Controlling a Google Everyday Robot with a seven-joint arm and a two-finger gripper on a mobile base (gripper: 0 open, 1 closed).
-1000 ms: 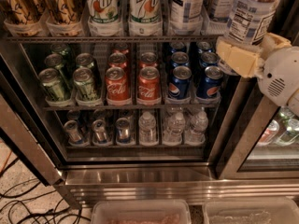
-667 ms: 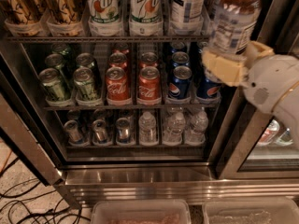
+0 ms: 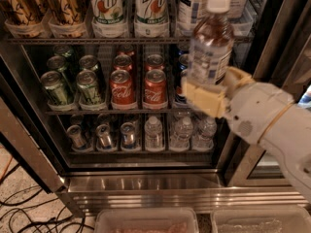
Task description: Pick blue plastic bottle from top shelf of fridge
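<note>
The gripper [image 3: 206, 95] was clamped around the lower part of the blue plastic bottle [image 3: 210, 47], holding it upright in front of the right end of the top shelf [image 3: 73, 41]; on that shelf stood a similar bottle [image 3: 190, 6], two 7up bottles [image 3: 106, 8], and brown bottles [image 3: 65, 4] toward the left edge; the arm [image 3: 272, 125] partly covered blue cans [image 3: 181, 67] on the middle rack of the fridge [image 3: 146, 186], beside red cans [image 3: 124, 89] and green cans [image 3: 57, 87].

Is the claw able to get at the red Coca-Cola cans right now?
Probably not: the claw, in front of the fridge, is shut on the blue plastic bottle, leaving no free grip for the cans.
</note>
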